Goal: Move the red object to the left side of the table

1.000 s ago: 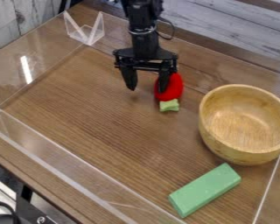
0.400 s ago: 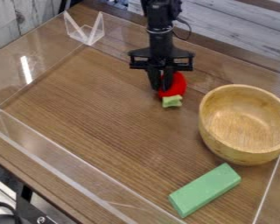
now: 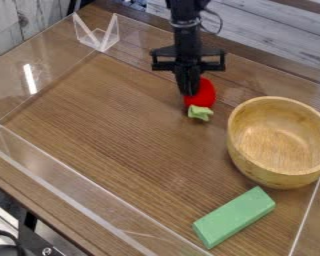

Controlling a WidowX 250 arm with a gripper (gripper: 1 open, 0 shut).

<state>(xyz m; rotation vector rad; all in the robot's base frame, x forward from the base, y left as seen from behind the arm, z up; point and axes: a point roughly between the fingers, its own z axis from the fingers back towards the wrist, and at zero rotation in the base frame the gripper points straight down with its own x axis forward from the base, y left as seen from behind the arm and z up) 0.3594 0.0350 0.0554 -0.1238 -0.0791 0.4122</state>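
One red object lies at the near side of the gripper, long axis running near to far, apparently clasped between its fingers.

"How was the robot's arm coloured?"
"Black, mostly; small pale glints were seen along it."
"And the gripper?"
"Dark too, built with a wide crosspiece and slender fingers."
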